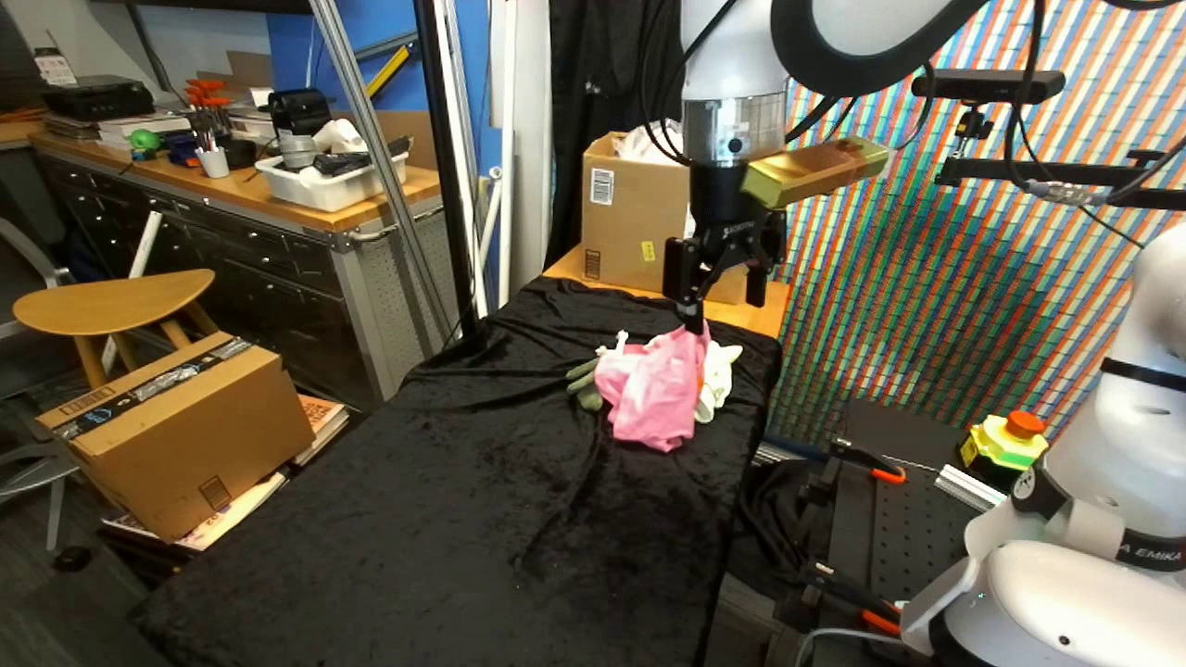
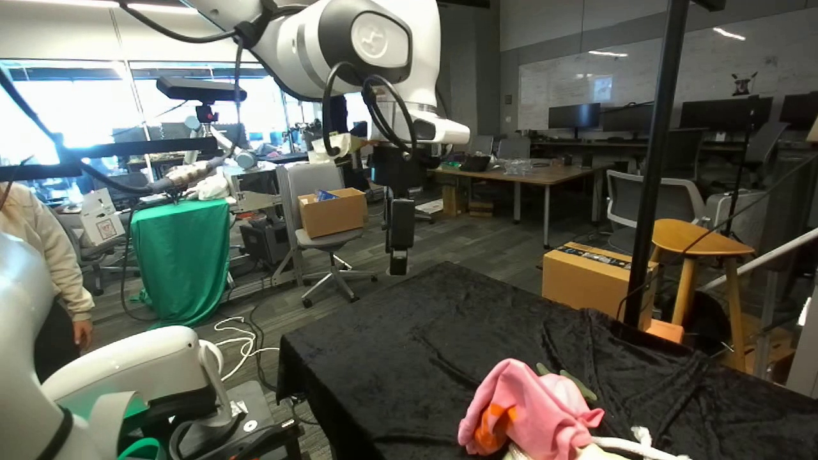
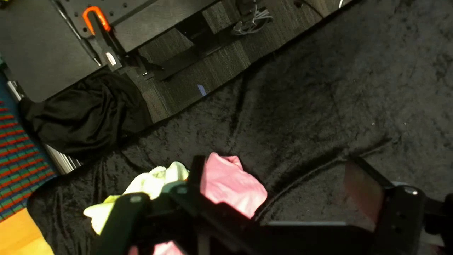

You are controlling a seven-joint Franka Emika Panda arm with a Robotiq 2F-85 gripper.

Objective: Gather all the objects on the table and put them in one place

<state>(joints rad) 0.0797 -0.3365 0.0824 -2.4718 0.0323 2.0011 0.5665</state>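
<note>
The black table (image 1: 519, 519) runs from me to the pink cloth (image 1: 653, 394); green leaves (image 1: 586, 387) poke out at one side of it, a cream-white plush lump (image 1: 720, 375) at the other, all bunched together. Higher than the cloth, apart from it, the gripper (image 1: 725, 313) hangs with jaws wide, gripping nothing. Gathering looks all but finished to me; next calls for backing off without snagging the cloth. Beyond it stands a cardboard box (image 1: 630, 218).

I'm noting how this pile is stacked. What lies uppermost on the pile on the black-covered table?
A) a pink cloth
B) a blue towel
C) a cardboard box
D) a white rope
A: in an exterior view, the pink cloth is draped on top, with pale fabric and green pieces showing past its edges.
</note>
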